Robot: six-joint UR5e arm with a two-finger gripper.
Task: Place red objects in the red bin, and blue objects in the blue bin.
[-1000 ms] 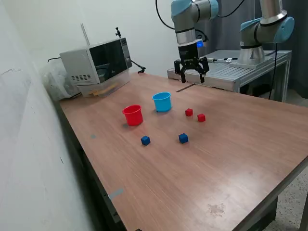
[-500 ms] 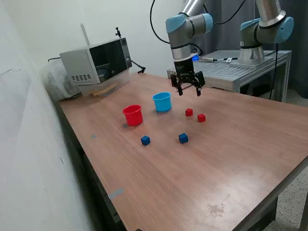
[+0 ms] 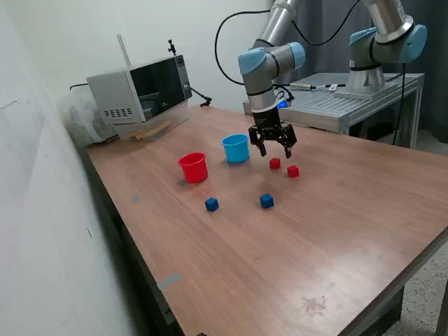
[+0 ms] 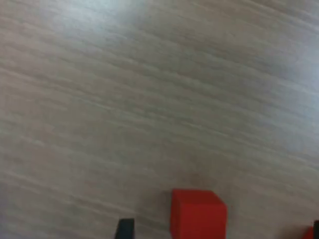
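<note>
Two small red cubes lie on the wooden table, one (image 3: 275, 163) just below my gripper (image 3: 274, 152) and the other (image 3: 292, 171) a little toward the exterior view's right. My gripper hangs open above the nearer cube, its fingers spread and holding nothing. The wrist view shows that red cube (image 4: 198, 212) close up, with one dark fingertip (image 4: 125, 229) beside it. The light blue cup (image 3: 236, 148) stands just to the exterior view's left of the gripper. The red cup (image 3: 193, 167) stands further left. Two dark blue cubes (image 3: 211, 204) (image 3: 266, 201) lie nearer the front.
A microwave (image 3: 140, 89) sits at the table's back corner on the exterior view's left, with a wall along that side. A second robot arm (image 3: 381, 42) stands on a metal stand (image 3: 350, 103) behind the table.
The arm has come down and toward the exterior view's left, from above the table's far edge to just over the nearer red cube. The gripper stays open.
</note>
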